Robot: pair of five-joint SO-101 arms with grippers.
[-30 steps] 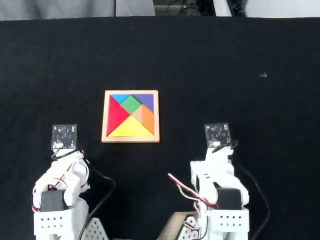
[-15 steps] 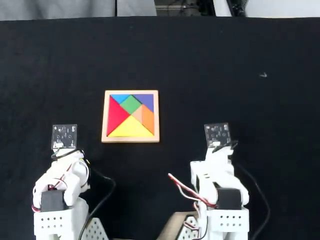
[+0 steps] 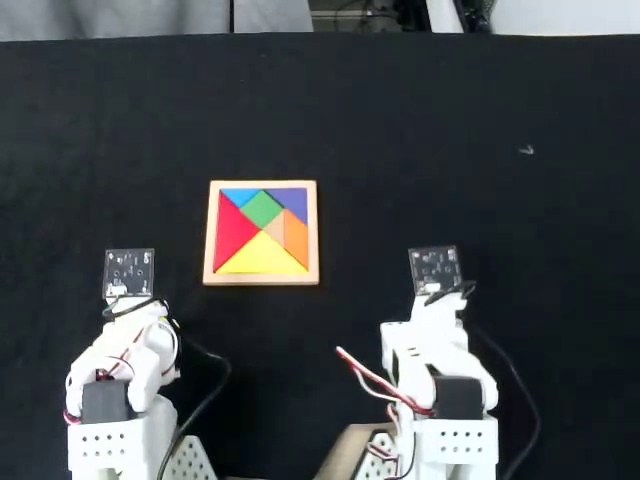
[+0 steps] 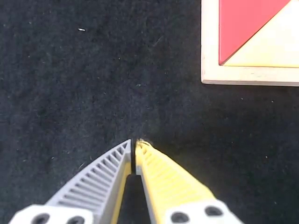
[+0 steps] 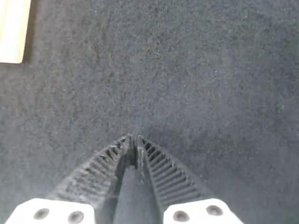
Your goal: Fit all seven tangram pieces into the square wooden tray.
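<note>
Seven pieces (image 3: 263, 231) still in tray (image 3: 262, 279).

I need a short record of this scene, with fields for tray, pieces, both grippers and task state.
tray: square, wooden, flat on the black table
pieces: seven colours, all inside the tray, filling it
left gripper: shut, empty, over the table near a tray corner
right gripper: shut, empty, apart from the tray
task state: looks done

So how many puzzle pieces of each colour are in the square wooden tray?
red triangle piece: 1
yellow triangle piece: 1
green square piece: 1
orange piece: 1
light blue triangle piece: 1
purple-blue piece: 1
pale tan triangle piece: 1
Total: 7, all inside the square wooden tray.
</note>
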